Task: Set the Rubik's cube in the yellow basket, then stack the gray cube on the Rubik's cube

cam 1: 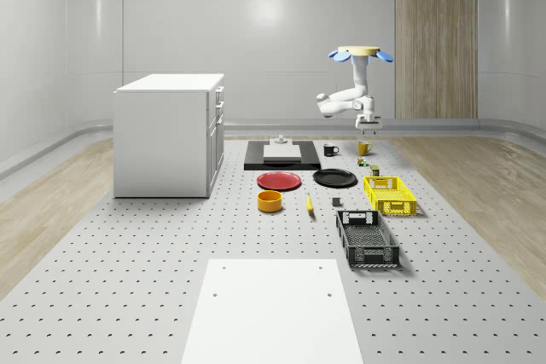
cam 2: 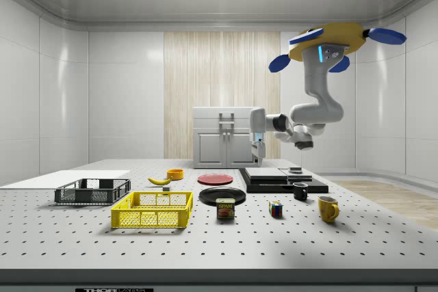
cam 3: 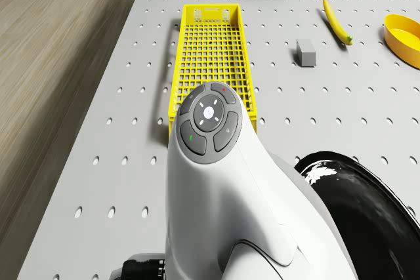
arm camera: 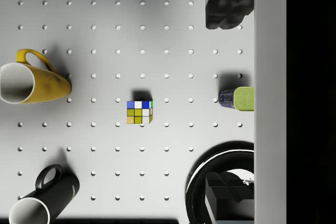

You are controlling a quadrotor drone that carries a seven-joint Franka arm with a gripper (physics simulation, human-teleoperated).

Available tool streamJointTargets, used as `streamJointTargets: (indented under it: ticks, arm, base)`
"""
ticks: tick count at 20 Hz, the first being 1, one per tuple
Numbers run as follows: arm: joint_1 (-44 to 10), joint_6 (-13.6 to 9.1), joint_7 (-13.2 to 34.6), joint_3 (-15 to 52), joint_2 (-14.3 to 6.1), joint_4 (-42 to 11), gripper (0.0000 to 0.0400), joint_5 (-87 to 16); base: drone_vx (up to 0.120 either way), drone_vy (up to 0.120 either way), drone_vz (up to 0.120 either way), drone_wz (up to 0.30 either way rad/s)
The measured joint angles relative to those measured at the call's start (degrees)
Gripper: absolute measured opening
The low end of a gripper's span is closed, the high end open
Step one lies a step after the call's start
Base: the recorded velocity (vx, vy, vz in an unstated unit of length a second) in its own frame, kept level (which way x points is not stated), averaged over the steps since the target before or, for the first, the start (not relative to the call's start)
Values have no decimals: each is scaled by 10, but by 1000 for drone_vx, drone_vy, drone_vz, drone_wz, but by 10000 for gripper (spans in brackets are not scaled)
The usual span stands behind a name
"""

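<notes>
The Rubik's cube (arm camera: 139, 112) sits on the table between a yellow mug and a Spam can, and it is also seen as the Rubik's cube (cam 1: 362, 162) (cam 2: 276, 209). The yellow basket (cam 1: 391, 195) (cam 2: 154, 210) (cam 3: 210, 50) lies nearer the table's front and holds nothing. Beside it rests the small gray cube (cam 1: 336, 203) (cam 3: 306, 52). My drone (cam 1: 359, 53) (cam 2: 328, 39) hovers high over the table's far right. My gripper (cam 1: 368, 128) (cam 2: 259, 158) (arm camera: 227, 99) hangs open well above the table, with the Rubik's cube below it and off to one side.
Around the Rubik's cube stand a yellow mug (arm camera: 31, 83), a black mug (arm camera: 44, 195), a Spam can (arm camera: 237, 98) and a black plate (cam 1: 334, 178). A black basket (cam 1: 367, 239), banana (cam 1: 309, 204), orange bowl (cam 1: 270, 201), red plate (cam 1: 279, 180) and white cabinet (cam 1: 169, 134) stand further off.
</notes>
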Motion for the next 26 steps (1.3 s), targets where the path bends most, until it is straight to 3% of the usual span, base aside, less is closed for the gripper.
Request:
streamJointTargets:
  ticks: [5, 13, 20, 26]
  arm:
    - [-4, 11, 3, 3, -12, 1, 400, 6]
    - [-9, 29, 8, 8, -31, 2, 400, 15]
    - [-13, 43, 12, 11, -46, 3, 400, 22]
    - [-16, 54, 15, 14, -58, 4, 400, 28]
  base:
    - [-104, 0, -120, 0]
    - [-120, -120, -120, 0]
    - [0, 0, -120, 0]
    - [-67, 0, -120, 0]
